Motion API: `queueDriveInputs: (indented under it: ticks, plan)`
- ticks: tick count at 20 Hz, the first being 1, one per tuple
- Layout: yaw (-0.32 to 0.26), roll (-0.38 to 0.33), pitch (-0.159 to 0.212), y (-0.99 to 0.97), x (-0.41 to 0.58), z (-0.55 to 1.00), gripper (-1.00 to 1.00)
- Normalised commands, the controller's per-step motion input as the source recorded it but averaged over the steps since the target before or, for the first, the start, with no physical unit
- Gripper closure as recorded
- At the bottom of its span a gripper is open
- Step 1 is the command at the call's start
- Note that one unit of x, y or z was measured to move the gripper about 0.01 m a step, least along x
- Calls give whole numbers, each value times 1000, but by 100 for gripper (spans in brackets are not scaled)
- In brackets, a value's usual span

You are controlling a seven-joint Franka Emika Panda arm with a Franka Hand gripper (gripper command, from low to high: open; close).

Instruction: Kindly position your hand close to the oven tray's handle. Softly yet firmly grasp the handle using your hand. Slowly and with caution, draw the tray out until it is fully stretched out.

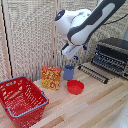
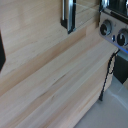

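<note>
Hand (image 1: pixel 70 59) above table (image 1: pixel 95 107), gripper open and empty; tray (image 1: pixel 93 72) protrudes from oven (image 1: pixel 112 56).

Open table (image 1: pixel 100 102) is seen beneath and between the jaws and the tray (image 1: pixel 93 73). A blue cup (image 1: pixel 69 72), red bowl (image 1: pixel 75 87) and yellow box (image 1: pixel 51 78) are off to the side on the table.
</note>
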Motion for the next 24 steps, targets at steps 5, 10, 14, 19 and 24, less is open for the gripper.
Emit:
queueDriveInputs:
  ticks: [5, 10, 14, 19, 24]
  plan:
    - [146, -244, 50, -144, 393, -353, -100]
    - [32, -324, 12, -217, 61, -112, -100]
    - [0, -257, -1, -517, -26, 0, -100]
    - [12, -142, -47, -756, -114, -1, -100]
    - [78, -36, -74, -805, -37, -131, -100]
